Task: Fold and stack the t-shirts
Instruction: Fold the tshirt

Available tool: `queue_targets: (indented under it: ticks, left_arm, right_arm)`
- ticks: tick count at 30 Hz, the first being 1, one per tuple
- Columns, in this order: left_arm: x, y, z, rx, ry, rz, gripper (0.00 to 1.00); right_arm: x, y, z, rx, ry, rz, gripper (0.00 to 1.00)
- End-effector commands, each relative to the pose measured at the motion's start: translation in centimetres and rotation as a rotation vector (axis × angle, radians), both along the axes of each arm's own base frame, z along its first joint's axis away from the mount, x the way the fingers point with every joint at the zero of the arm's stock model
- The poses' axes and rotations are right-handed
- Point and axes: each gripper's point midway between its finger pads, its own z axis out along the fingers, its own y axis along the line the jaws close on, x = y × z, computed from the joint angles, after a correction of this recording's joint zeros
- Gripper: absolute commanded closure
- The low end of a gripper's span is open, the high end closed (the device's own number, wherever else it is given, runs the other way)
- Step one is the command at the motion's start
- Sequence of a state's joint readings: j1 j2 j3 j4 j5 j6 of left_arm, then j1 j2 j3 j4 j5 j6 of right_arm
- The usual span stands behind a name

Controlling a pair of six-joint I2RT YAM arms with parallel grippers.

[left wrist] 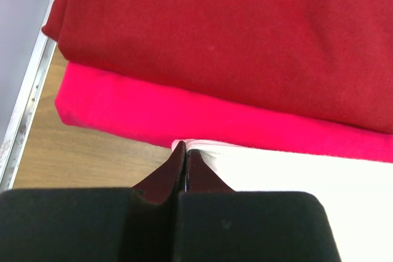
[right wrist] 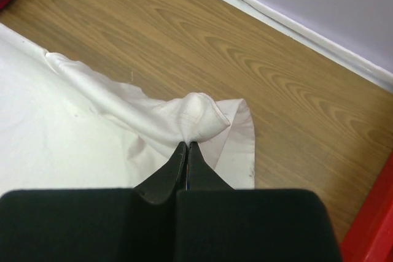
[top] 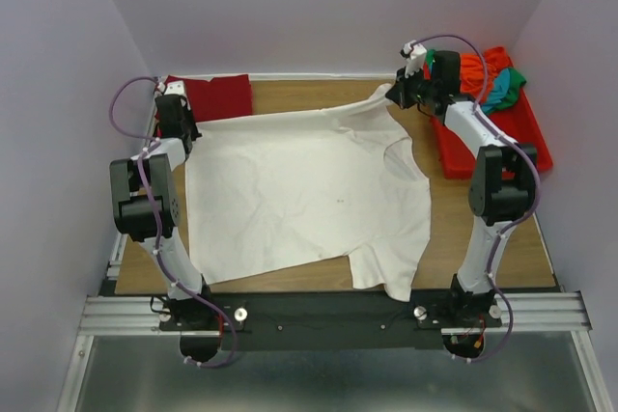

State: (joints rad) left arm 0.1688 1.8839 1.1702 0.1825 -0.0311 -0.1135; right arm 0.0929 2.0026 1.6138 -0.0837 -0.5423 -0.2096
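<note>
A large cream-white t-shirt (top: 309, 190) lies spread over the table. My left gripper (top: 186, 132) is shut on its far-left corner; in the left wrist view the closed tips (left wrist: 186, 146) pinch the white edge (left wrist: 295, 170). My right gripper (top: 392, 96) is shut on the far-right sleeve, which bunches at the closed tips (right wrist: 187, 145) of the white cloth (right wrist: 202, 115). A folded dark red t-shirt (top: 217, 96) lies at the back left on top of a bright pink one (left wrist: 184, 118). Orange (top: 473, 69), teal (top: 502, 96) and green (top: 517, 74) t-shirts are heaped at the back right.
A rigid red tray (top: 531, 137) at the back right holds the heap of coloured shirts; its edge (right wrist: 371, 225) shows beside my right gripper. Lilac walls close in the table at the left, back and right. Bare wood (right wrist: 215, 41) shows behind the white shirt.
</note>
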Motion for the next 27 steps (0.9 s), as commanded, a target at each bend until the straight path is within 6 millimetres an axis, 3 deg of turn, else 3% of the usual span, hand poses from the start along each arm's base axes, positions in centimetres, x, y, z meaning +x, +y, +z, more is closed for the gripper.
queue_targets:
  ticks: [1, 7, 16, 27]
  left_arm:
    - [-0.8, 1.6, 2.1, 0.027, -0.034, 0.070, 1.00]
    - [-1.5, 1.8, 3.5, 0.045, -0.063, 0.081, 1.00]
    - [-1.9, 1.7, 2.8, 0.044, -0.047, 0.078, 1.00]
    - [-3.4, 1.7, 2.7, 0.037, -0.048, 0.106, 1.00]
  right_arm:
    - [-0.7, 0.7, 1.2, 0.022, -0.019, 0.030, 0.99]
    - [-1.8, 1.2, 1.5, 0.020, -0.020, 0.041, 0.99]
    - [-5.3, 1.1, 2.2, -0.002, -0.032, 0.065, 0.99]
    - [-8.8, 1.3, 0.7, -0.018, 0.001, 0.088, 0.99]
